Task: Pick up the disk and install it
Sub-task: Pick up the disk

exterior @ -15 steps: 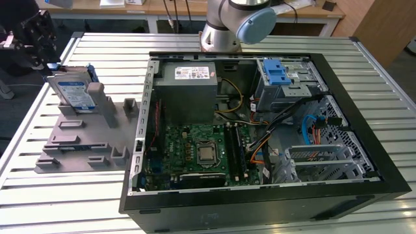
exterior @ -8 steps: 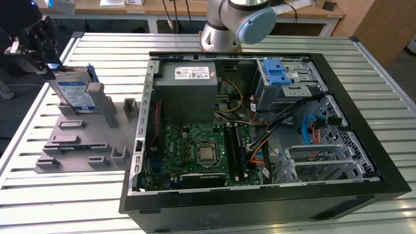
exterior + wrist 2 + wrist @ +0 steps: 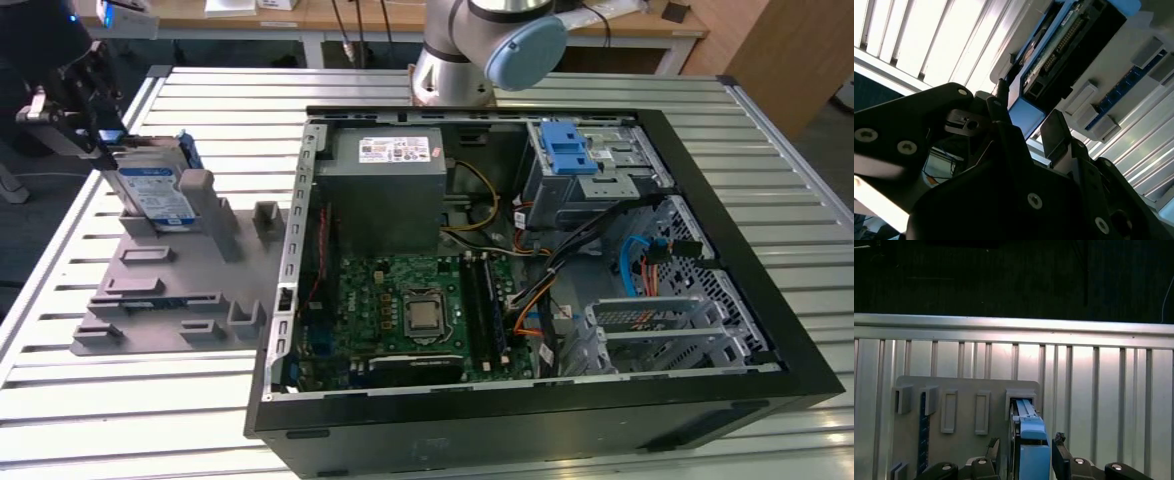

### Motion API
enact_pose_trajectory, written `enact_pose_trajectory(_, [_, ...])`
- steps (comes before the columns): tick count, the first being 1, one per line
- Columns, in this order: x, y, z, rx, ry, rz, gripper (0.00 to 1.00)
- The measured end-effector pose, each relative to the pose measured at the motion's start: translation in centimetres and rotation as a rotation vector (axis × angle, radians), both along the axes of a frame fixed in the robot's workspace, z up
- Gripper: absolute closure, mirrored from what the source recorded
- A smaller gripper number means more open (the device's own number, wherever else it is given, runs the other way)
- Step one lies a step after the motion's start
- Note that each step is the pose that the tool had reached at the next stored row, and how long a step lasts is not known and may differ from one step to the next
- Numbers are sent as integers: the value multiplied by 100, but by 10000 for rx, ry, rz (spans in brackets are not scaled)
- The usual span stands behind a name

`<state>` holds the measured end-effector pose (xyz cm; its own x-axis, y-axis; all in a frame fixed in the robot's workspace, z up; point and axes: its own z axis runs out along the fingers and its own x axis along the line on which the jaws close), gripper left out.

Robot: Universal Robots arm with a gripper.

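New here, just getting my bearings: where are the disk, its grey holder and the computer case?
disk [image 3: 150, 195]: exterior view, its blue-and-white label.
grey holder [image 3: 214, 265]: exterior view, flat base plate.
computer case [image 3: 534, 425]: exterior view, black near wall.

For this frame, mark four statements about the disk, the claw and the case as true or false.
1. The silver metal hard drive in its blue plastic carrier stands on edge in the grey plastic fixture. True.
2. The hard drive sits inside the open black computer case. False: it is outside, on the exterior view's left of the case.
3. The green motherboard lies exposed in the case. True.
4. The claw hangs over the motherboard. False: it is at the hard drive's top end.
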<state>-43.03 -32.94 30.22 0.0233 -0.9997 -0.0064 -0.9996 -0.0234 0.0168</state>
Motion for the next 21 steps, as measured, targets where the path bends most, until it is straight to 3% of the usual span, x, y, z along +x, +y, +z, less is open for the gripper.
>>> enact_pose_trajectory(5, [-11,0,-59,1,-16,0,47])
enact_pose_trajectory(19, [-13,0,-94,13,-17,1,47])
enact_pose_trajectory(21, [-16,0,-94,14,-17,2,55])
